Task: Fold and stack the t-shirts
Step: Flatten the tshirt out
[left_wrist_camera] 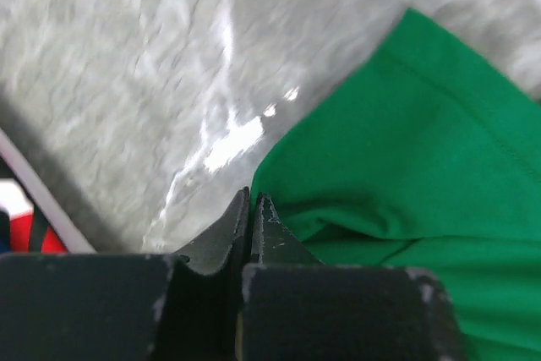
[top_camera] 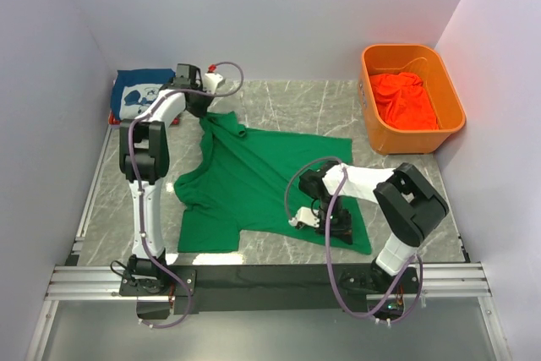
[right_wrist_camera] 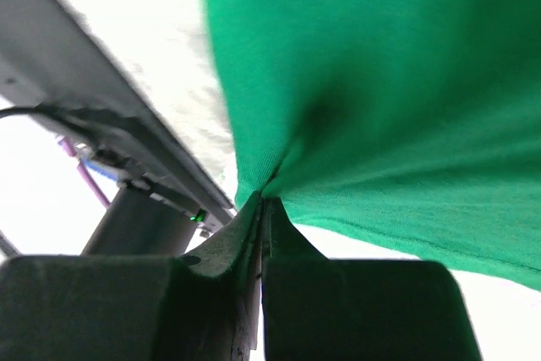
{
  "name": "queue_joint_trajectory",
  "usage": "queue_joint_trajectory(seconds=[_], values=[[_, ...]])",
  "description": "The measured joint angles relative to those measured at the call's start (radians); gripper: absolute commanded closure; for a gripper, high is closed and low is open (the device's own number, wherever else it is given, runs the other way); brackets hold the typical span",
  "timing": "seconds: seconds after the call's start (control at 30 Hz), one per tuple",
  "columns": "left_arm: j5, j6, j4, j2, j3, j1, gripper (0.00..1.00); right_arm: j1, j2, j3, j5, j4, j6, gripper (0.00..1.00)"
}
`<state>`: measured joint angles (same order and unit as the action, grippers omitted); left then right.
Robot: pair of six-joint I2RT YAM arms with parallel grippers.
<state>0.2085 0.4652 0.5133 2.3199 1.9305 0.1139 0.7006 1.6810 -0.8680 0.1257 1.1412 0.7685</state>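
Note:
A bright green t-shirt (top_camera: 254,179) lies spread over the middle of the table. My left gripper (top_camera: 201,104) is at its far left corner, jaws shut with the cloth's edge (left_wrist_camera: 355,150) pinched at their tips (left_wrist_camera: 254,199). My right gripper (top_camera: 325,219) is at the shirt's near right hem, shut on a pucker of green cloth (right_wrist_camera: 380,99) that pulls up from the jaws (right_wrist_camera: 264,200). A dark blue t-shirt with white print (top_camera: 140,92) lies folded at the back left, with a bit of red cloth (top_camera: 113,117) showing beneath it. An orange-red t-shirt (top_camera: 404,101) sits crumpled in the bin.
The rigid orange bin (top_camera: 378,137) stands at the back right by the wall. Grey marble tabletop (top_camera: 296,103) shows behind the green shirt. A metal rail (top_camera: 254,276) runs along the near edge, and walls close in on the left, back and right.

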Motion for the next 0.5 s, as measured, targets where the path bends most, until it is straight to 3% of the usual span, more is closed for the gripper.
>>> queue_joint_trajectory(seconds=[0.1, 0.13, 0.2, 0.23, 0.27, 0.3, 0.33, 0.5], values=[[-0.007, 0.0, -0.009, 0.0, -0.029, -0.018, 0.99, 0.026, -0.026, 0.0, 0.031, 0.027, 0.025, 1.0], [-0.008, 0.0, -0.007, 0.0, -0.04, -0.02, 0.9, 0.038, -0.039, 0.0, 0.045, 0.037, 0.033, 0.9], [0.005, 0.008, 0.017, 0.0, -0.049, -0.029, 0.75, 0.051, -0.058, -0.015, 0.069, 0.061, 0.032, 0.81], [0.022, 0.01, 0.023, 0.0, -0.049, -0.033, 0.63, 0.055, -0.063, -0.03, 0.08, 0.072, 0.03, 0.72], [0.054, 0.017, 0.03, -0.003, -0.049, -0.04, 0.58, 0.051, -0.063, -0.057, 0.092, 0.086, 0.021, 0.68], [0.087, 0.018, 0.038, -0.006, -0.049, -0.05, 0.54, 0.039, -0.063, -0.093, 0.104, 0.102, 0.014, 0.57], [0.117, 0.018, 0.047, -0.008, -0.049, -0.059, 0.48, 0.018, -0.063, -0.135, 0.119, 0.111, 0.007, 0.56], [0.251, 0.018, 0.067, -0.063, -0.049, -0.105, 0.43, -0.183, -0.063, -0.415, 0.191, 0.088, -0.051, 0.59]])
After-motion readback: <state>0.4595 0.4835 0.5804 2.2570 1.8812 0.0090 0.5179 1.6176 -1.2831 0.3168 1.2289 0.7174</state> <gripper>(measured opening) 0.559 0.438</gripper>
